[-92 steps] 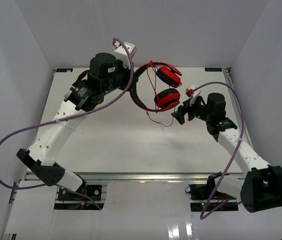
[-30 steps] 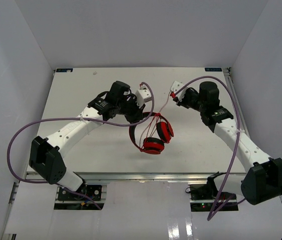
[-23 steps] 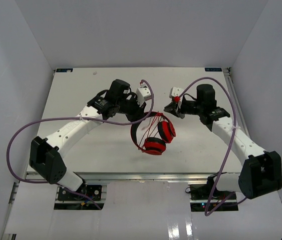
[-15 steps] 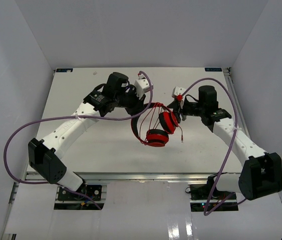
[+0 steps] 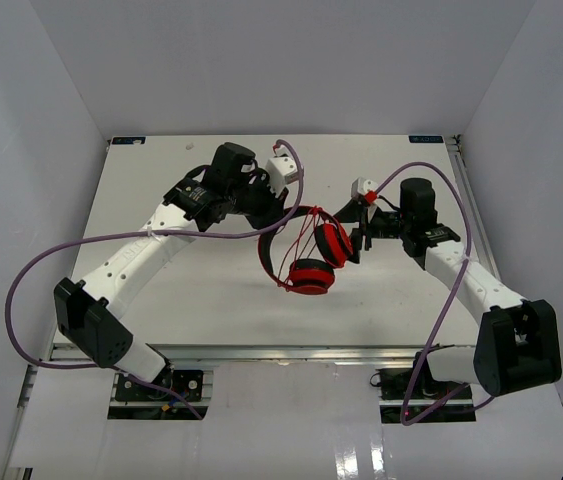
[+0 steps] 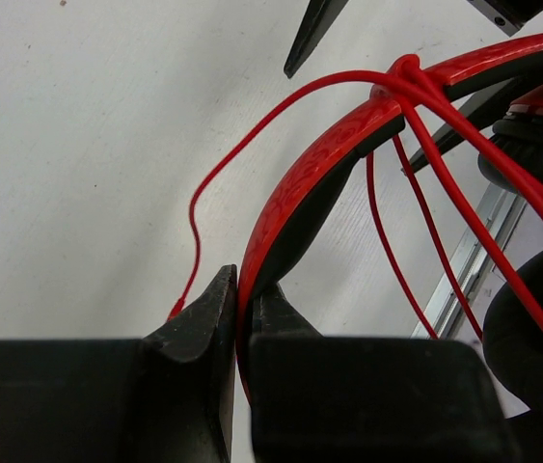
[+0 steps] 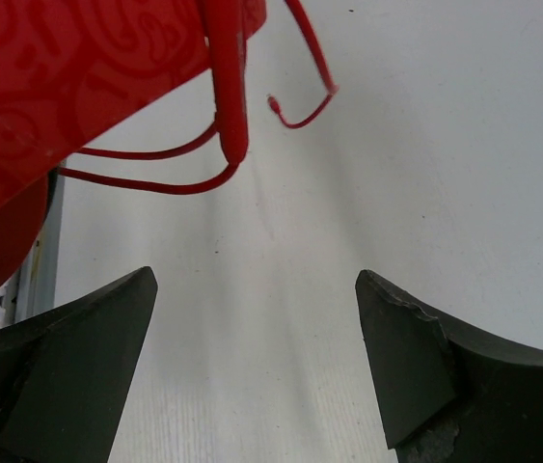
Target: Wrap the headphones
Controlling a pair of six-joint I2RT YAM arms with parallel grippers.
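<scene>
My right gripper (image 7: 252, 289) is spread wide, only bare white tabletop (image 7: 281, 367) between its jaws. Ahead-left, red over-ear headphones (image 5: 313, 275) and thin red cable loops (image 7: 228, 96) block me; right side free.

No legible txt, nos. or brand marks are seen. Small dark strips (image 5: 127, 140) at the table's (image 5: 211, 290) far corners, approx. 10 & 2 o'clock, can't be read. Only swirls are printed on the headphones (image 6: 300, 193).
</scene>
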